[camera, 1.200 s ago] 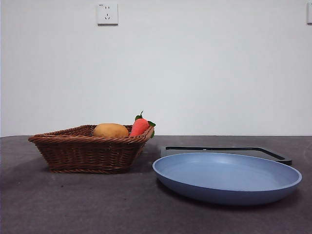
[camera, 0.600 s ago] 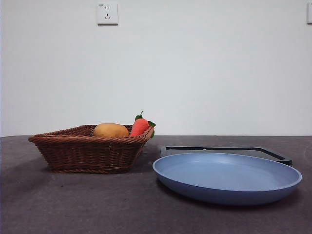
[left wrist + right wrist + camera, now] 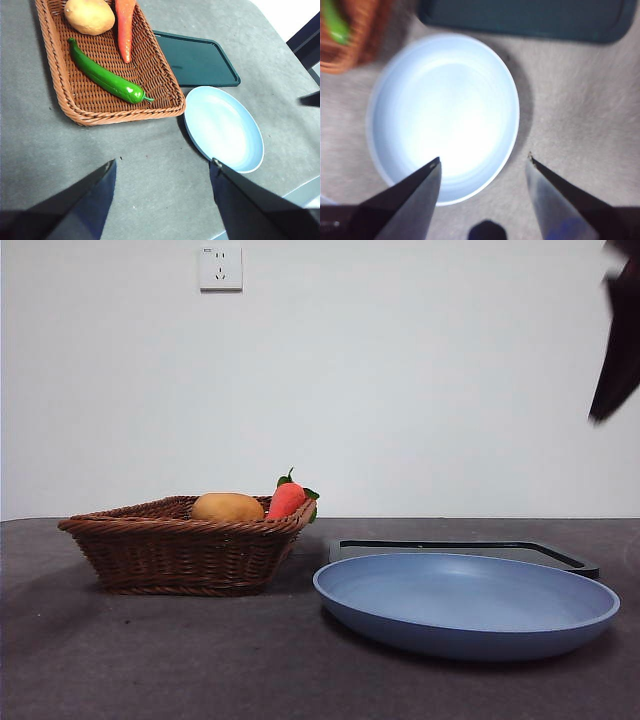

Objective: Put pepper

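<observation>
A: Left wrist view: where lies the pepper [image 3: 106, 78]?
B: In the wicker basket [image 3: 165, 95], well apart from the left gripper [image 3: 162, 172], jaws spread, empty.
A: And the right gripper [image 3: 482, 165]?
B: Jaws apart, above the blue plate [image 3: 395, 165], holding nothing.

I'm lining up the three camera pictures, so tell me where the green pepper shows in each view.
Front view: not visible; the wicker basket wall hides whatever lies low inside.
Left wrist view: the pepper lies on the basket floor, beside the potato and the carrot.
Right wrist view: only a blurred green end at the picture's corner, inside the basket.
Shared landmark: the blue plate, next to the basket in all three.
</observation>
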`<state>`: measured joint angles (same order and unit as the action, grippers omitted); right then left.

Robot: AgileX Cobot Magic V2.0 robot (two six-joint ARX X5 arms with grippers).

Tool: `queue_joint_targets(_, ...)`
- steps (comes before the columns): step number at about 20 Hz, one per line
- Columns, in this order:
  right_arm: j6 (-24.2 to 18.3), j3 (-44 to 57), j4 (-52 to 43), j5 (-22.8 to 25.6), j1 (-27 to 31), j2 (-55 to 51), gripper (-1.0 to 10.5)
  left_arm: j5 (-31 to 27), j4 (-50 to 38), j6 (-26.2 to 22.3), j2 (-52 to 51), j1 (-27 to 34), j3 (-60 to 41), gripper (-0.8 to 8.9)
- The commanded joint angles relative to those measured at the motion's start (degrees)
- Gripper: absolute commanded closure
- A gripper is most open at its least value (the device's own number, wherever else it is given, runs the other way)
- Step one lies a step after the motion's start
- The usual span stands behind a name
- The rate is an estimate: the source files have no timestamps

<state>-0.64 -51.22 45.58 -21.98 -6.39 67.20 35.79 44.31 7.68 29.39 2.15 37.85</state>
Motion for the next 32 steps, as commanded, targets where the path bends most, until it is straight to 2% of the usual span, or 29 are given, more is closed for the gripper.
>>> queue_joint_targets(1,0.3,-0.9,-2.8,-0.1,-0.8,5.7,6.5,0.4,-0.5,-0.4,0.1,0.1,0.9,4.87)
queue_joint_targets(5,-0.3,-0.9,-8.0,0.2,-2.2,15.1,6.5,0.4,-0.5,-0.4,0.6,0.1,0.9,4.87)
queue_joint_targets(8,-0.3,-0.9,-11.2,3.0,-3.5,20.1,6.7,0.3,-0.5,-0.4,0.7,0.1,0.9,4.87)
queue_joint_targets(11,-0.5,-0.9,-13.4,2.8,-3.9,23.7,6.9,0.3,-0.5,-0.3,0.7,0.1,0.9,4.87)
queue_joint_targets(16,-0.5,-0.9,-13.9,2.8,-3.9,26.1,8.6,0.3,-0.5,-0.2,0.8,0.1,0.9,4.87)
queue_joint_targets(19,-0.5,-0.9,-14.2,2.4,-3.9,26.5,9.4,0.2,-0.6,-0.2,0.9,0.1,0.9,4.87)
queue_joint_targets(23,0.2,-0.9,-14.5,2.6,-3.8,26.4,9.4,-1.3,-1.2,0.5,0.9,0.1,0.9,4.87)
queue_joint_targets(25,0.4,-0.9,-14.4,2.6,-3.7,24.9,9.4,-1.3,-3.0,3.2,0.9,0.0,0.9,4.87)
queue_joint_targets(29,0.6,-1.4,-13.5,2.8,-2.7,17.4,9.4,-2.0,-7.0,7.6,3.6,-1.2,1.3,4.88)
queue_joint_targets(32,0.6,-2.0,-11.4,2.9,-0.9,10.6,9.4,-5.5,-7.1,7.9,10.9,-5.2,4.4,4.88)
